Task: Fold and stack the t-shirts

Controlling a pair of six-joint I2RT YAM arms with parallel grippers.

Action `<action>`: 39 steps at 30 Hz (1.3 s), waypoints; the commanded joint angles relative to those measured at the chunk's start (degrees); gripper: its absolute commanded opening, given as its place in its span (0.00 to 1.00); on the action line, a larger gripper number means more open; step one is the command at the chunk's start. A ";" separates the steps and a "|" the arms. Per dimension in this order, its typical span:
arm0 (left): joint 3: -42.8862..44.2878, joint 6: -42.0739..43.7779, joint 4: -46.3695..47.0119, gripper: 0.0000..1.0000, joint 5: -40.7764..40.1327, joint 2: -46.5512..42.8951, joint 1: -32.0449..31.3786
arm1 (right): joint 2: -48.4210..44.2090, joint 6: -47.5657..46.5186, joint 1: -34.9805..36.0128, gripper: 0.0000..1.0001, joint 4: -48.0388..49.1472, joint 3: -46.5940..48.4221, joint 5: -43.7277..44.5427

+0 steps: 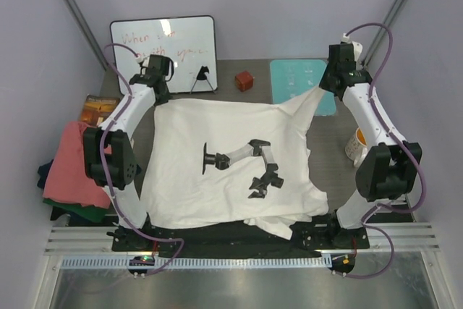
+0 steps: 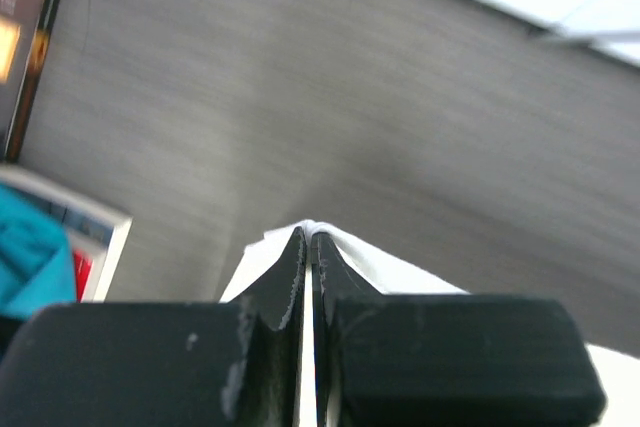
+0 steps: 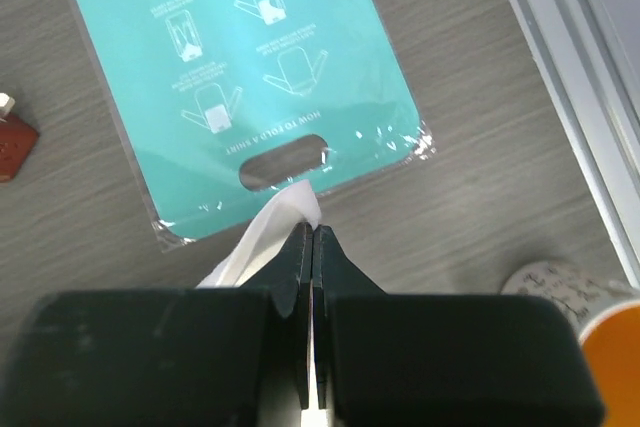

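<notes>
Task at an early stage. My left gripper [image 2: 311,239] and right gripper [image 3: 312,230] are each pinched tight on a far corner of the white t-shirt [image 1: 217,171], which lies spread across the middle of the table, not yet folded. The pink t-shirt [image 1: 72,164], green t-shirt [image 1: 76,211] and navy t-shirt [image 1: 45,173] sit heaped at the left edge; I judge no finished stack exists. Legible: "HOW TO FOLD A SHIRT" on the teal mat [image 3: 230,47]. The whiteboard [image 1: 163,48] has red handwriting that begins "When"; the rest is too faint.
</notes>
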 commanded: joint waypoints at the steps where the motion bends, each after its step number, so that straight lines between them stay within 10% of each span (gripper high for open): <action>1: 6.52 2.33 -0.94 0.00 1.53 4.73 2.30 | 4.73 -0.02 -0.21 0.01 1.20 7.42 -3.11; 21: 11.71 3.12 0.37 0.00 2.24 10.80 6.09 | 22.32 -1.42 0.50 0.01 -5.40 30.28 -5.50; 39: 9.86 3.91 1.61 0.00 1.98 7.28 6.09 | 22.50 -2.65 1.73 0.01 -6.80 28.97 -4.17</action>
